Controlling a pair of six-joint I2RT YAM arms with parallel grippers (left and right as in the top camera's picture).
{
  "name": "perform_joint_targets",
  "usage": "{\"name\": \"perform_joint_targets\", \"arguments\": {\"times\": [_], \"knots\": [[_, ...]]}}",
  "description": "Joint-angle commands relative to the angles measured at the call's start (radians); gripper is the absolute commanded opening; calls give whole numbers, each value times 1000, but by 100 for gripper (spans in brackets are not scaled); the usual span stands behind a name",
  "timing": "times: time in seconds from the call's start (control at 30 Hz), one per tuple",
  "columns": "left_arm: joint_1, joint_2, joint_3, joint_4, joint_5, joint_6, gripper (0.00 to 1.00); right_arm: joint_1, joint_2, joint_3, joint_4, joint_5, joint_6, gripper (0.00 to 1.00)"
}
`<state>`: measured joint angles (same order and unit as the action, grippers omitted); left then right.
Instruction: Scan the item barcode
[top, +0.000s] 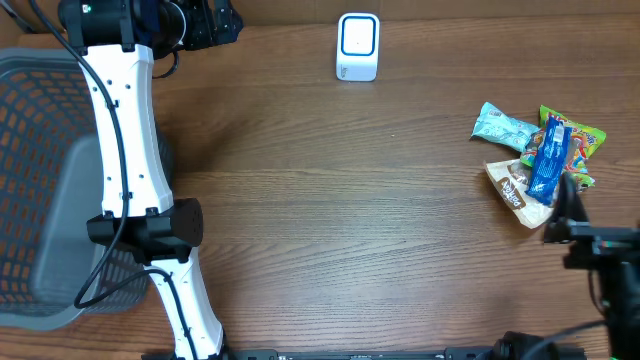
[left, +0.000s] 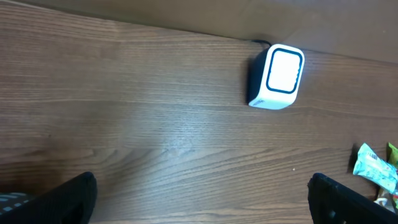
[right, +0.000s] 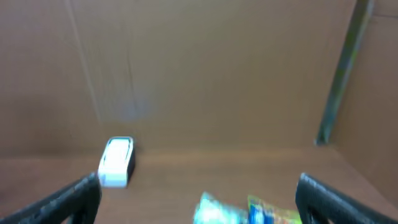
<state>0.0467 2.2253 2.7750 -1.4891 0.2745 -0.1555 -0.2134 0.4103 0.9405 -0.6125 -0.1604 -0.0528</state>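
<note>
A white barcode scanner (top: 358, 45) with a blue-ringed window stands at the back middle of the wooden table; it also shows as the scanner (left: 278, 78) and the scanner (right: 117, 162). At the right lies a pile of snack packets: a light teal one (top: 503, 127), a blue one (top: 549, 160), a green-yellow one (top: 583, 140) and a brown-white one (top: 512, 187). My right gripper (top: 563, 212) hovers just in front of that pile, open and empty, with the teal packet (right: 214, 211) low between its fingers (right: 71, 199). My left gripper (left: 202, 202) is open over bare wood at the back left.
A grey mesh basket (top: 30, 180) fills the left edge of the table, with the white left arm (top: 125, 130) stretching over its right side. A brown cardboard wall (right: 186, 62) stands behind the table.
</note>
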Motion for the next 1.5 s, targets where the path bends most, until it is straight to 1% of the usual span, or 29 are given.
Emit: {"name": "perform_joint_targets", "arguments": {"times": [0.0, 0.03, 0.07, 0.13, 0.23, 0.33, 0.43, 0.6, 0.63, 0.8, 1.47], "knots": [[-2, -15, 14, 4, 6, -6, 100, 8, -132, -264, 161, -42, -4, 100], [-2, -15, 14, 4, 7, -6, 100, 13, -170, -353, 227, -56, -4, 100], [-2, -15, 14, 4, 6, -6, 100, 17, -188, -397, 259, -64, -4, 100], [-2, -15, 14, 4, 6, -6, 100, 48, -282, -607, 410, -77, -3, 100], [-2, -15, 14, 4, 6, -6, 100, 86, -362, -769, 524, -77, -3, 100], [-2, -15, 14, 4, 6, -6, 100, 109, -408, -879, 600, -76, -3, 100], [-2, -15, 14, 4, 6, -6, 99, 117, -408, -933, 632, -76, -3, 100], [-2, -15, 14, 4, 6, -6, 100, 123, -408, -933, 573, -80, 3, 100], [-2, -15, 14, 4, 7, -6, 100, 134, -407, -933, 550, -80, 4, 100], [-2, -15, 14, 4, 6, -6, 100, 210, -407, -933, 553, -80, 3, 100], [-2, -15, 14, 4, 6, -5, 100, 212, -407, -933, 553, -80, 3, 100]]}}
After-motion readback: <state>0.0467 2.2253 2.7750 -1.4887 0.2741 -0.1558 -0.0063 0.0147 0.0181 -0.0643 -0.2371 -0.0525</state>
